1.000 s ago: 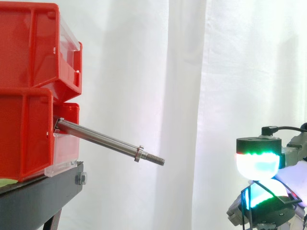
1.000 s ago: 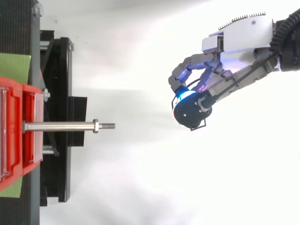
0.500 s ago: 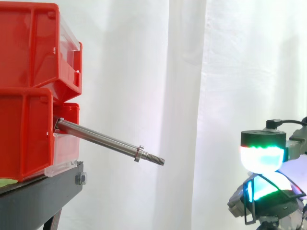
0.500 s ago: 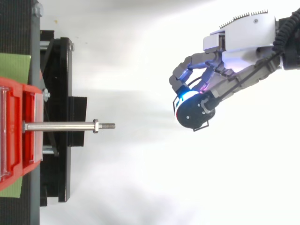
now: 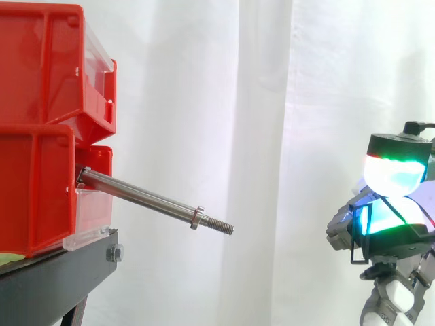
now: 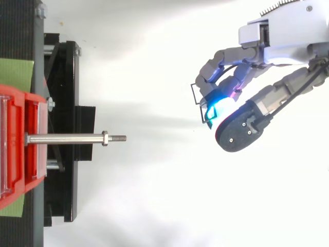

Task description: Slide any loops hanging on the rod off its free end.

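Side view first: the rod [image 5: 143, 197] juts out of the lower of the red bins [image 5: 41, 136] at the left and slopes down to the right, ending in a small collar [image 5: 197, 217] and a threaded free end [image 5: 221, 227]. Along that whole length we see bare metal, with nothing hanging on it. The top view agrees, as the rod [image 6: 64, 138] runs rightward over the black stand [image 6: 64, 92] with no loop on it.

The hand [image 6: 277, 38] is far over at the right, well apart from the rod's tip, with open space in front of the white curtain [image 5: 272, 102] between them. Its fingers are curled in, and the glowing pads [image 5: 391, 178] meet the thumb. A thin black loop [image 5: 352, 250] of wire sticks out to the left from between them. We take it that the fingertips are clamped on this loop, though it is so fine that we cannot follow all of its outline.

As for progress, we judge the work on the rod finished. No loop is left to slide off, and the only one we can find is off the free end, in the hand's pinch. At most, what remains is to put that loop down somewhere, and the task sentence does not ask for that.
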